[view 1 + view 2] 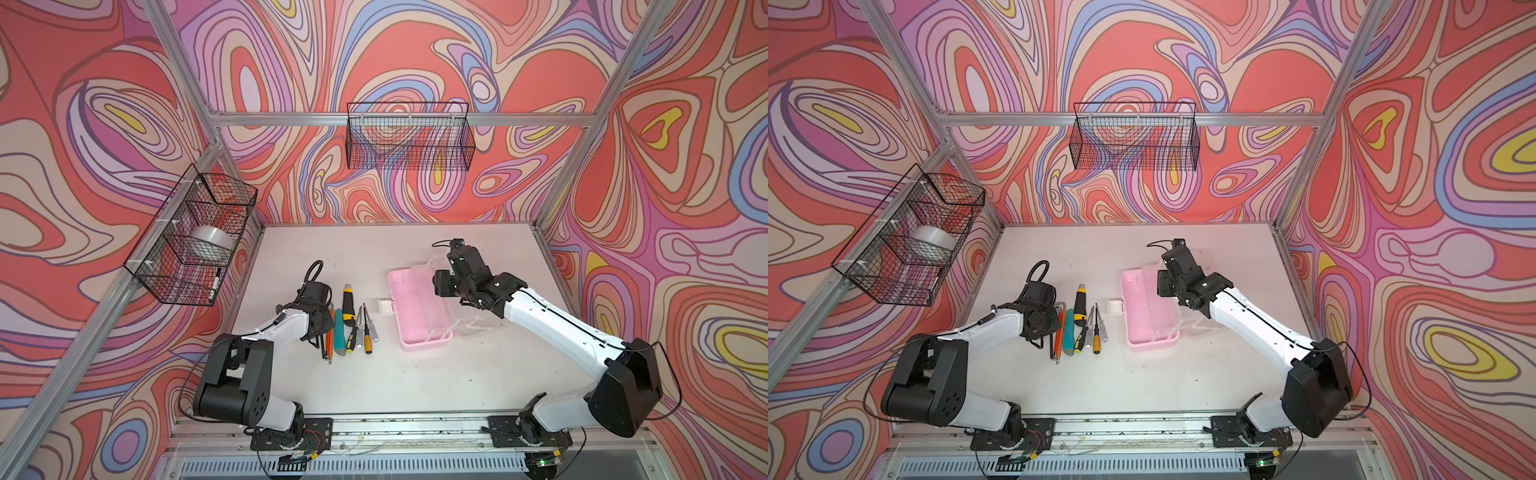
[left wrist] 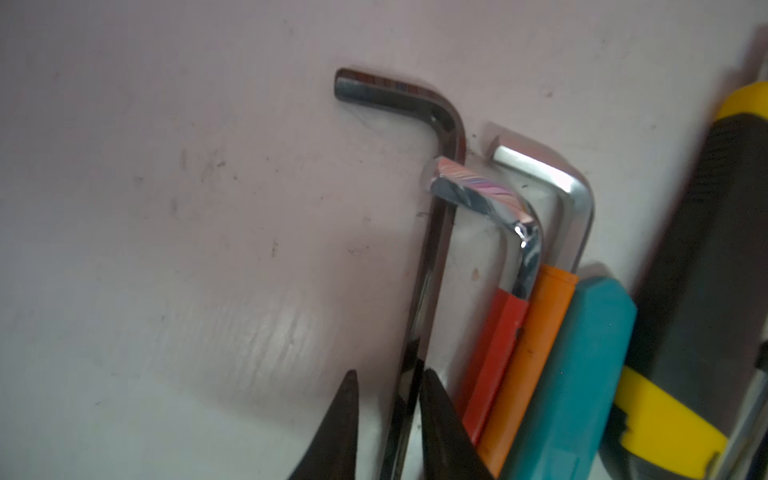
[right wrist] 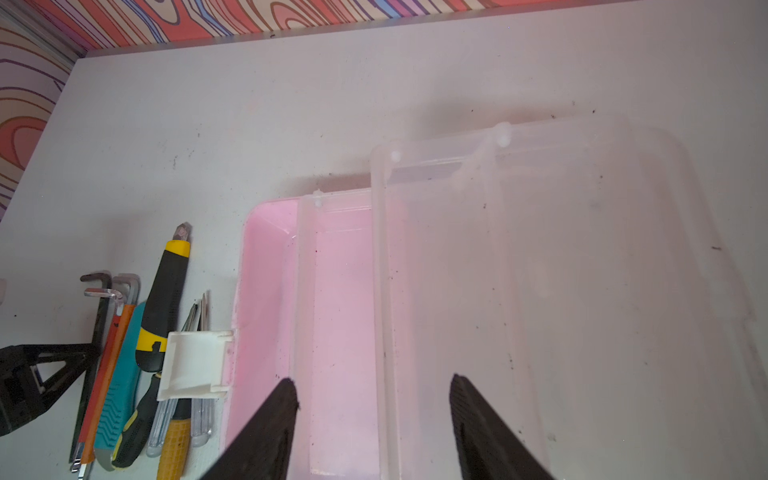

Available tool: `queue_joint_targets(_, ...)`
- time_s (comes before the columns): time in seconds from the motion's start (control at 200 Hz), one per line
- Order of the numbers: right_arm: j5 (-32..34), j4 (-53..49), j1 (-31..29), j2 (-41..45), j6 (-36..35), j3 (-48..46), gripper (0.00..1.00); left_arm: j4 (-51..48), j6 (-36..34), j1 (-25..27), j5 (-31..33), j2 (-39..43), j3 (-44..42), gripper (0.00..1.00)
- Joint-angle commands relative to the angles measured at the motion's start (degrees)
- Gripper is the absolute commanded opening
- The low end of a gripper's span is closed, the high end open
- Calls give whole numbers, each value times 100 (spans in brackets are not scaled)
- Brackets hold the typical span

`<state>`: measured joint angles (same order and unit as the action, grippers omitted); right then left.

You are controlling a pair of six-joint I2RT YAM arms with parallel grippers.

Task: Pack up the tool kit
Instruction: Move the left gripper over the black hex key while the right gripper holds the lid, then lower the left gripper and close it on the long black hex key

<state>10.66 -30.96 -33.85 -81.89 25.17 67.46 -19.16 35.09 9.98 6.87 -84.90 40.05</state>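
shoebox-sized pink plastic case base (image 1: pixel 415 316) lies open on the white table (image 1: pixel 374 382), right of centre in both top views; its long axis runs from the near edge toward the back wall, slightly slanted; its clear plastic lid (image 3: pixel 582 249) is folded flat to the right, and its white latch (image 1: pixel 385 306) sticks out left toward the tools; the yellow-black knife (image 1: pixel 348 305), teal knife (image 1: pixel 340 332), small screwdrivers (image 1: pixel 368 332) and orange-sleeved rods (image 2: pixel 536 353) lie in a tight row just left of the case, parallel to it, with tips and bent ends pointing to the back wall; the left gripper (image 2: pixel 390 386) straddles the long shaft of the dark bent steel hex key (image 2: pixel 432 232) at the row's left edge, its jaws narrow, with a gap showing on one side; the right gripper (image 3: pixel 374 386) hangs over the case, its jaws spread wide and holding nothing; bare table lies behind and in front of the row; the lid sits well clear of the right wall
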Motion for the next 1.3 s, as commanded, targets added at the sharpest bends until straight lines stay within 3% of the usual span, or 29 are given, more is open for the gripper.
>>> queue_joint_targets(0.0,4,46,-30,-59,44,-84,62,178,-26,-74,-183,-143,151,27)
queue_joint_targets(0.446,54,147,-19,-188,-43,-124,61,30,-72,-196,-337,-465,372,20)
queue_joint_targets(1.297,1,327,-15,-532,-117,4,60,-368,-402,-181,-70,-210,536,5)
